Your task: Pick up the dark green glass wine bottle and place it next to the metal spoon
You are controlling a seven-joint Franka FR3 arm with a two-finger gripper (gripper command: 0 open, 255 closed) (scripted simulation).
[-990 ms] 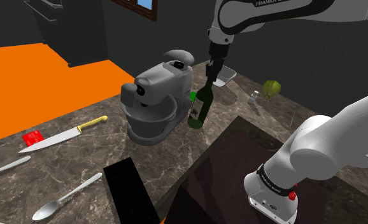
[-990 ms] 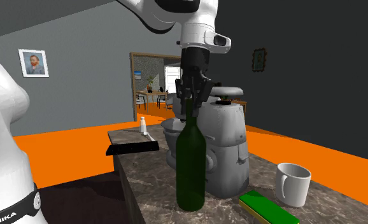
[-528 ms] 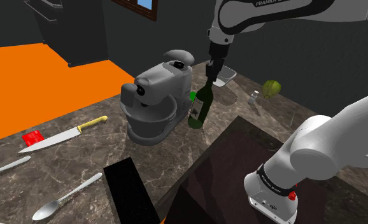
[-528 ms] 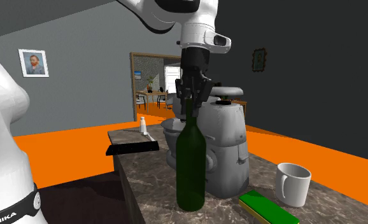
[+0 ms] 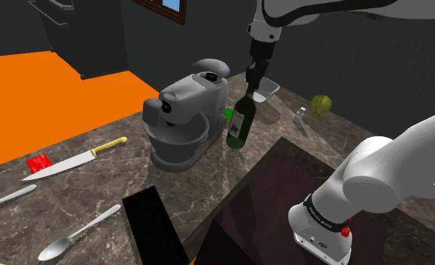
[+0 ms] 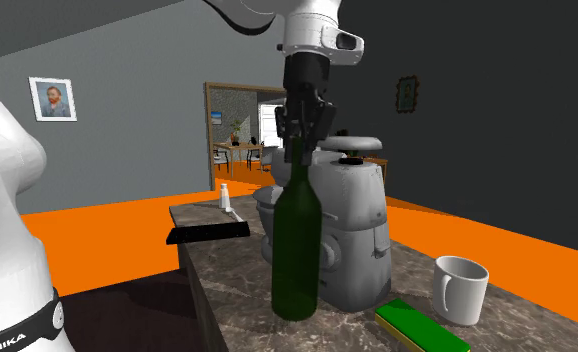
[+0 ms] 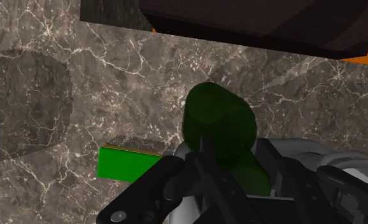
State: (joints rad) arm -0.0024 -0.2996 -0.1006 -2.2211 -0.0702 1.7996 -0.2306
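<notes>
Lowest in the shoulder view, at the lower left of the frame, the metal spoon (image 5: 74, 238) lies on the brown marbled tabletop (image 5: 118, 188). A flat black slab (image 5: 154, 226) lies just to the spoon's right. A little higher in the frame lies a knife (image 5: 69, 164) with a yellow handle, and a small red thing (image 5: 38, 162) sits close by its blade.

At mid-frame stands a grey stand mixer (image 5: 186, 120). Just to its right is the dark green wine bottle (image 5: 238, 128), well apart from the spoon, up and to the right of it. The black claw (image 5: 250, 84) comes down from above and is closed tight on the bottle's neck. In the wrist view its fingers (image 7: 176, 175) flank the neck, with the bottle's green body beyond them. The bottle's base is low over the tabletop, and I cannot tell whether it touches.

A bright green block (image 5: 228, 114) peeks out between the mixer and the bottle. Farther back are a white mug (image 5: 263, 92), a small shaker (image 5: 300, 114) and, toward the upper right, a round green fruit (image 5: 322, 104).
</notes>
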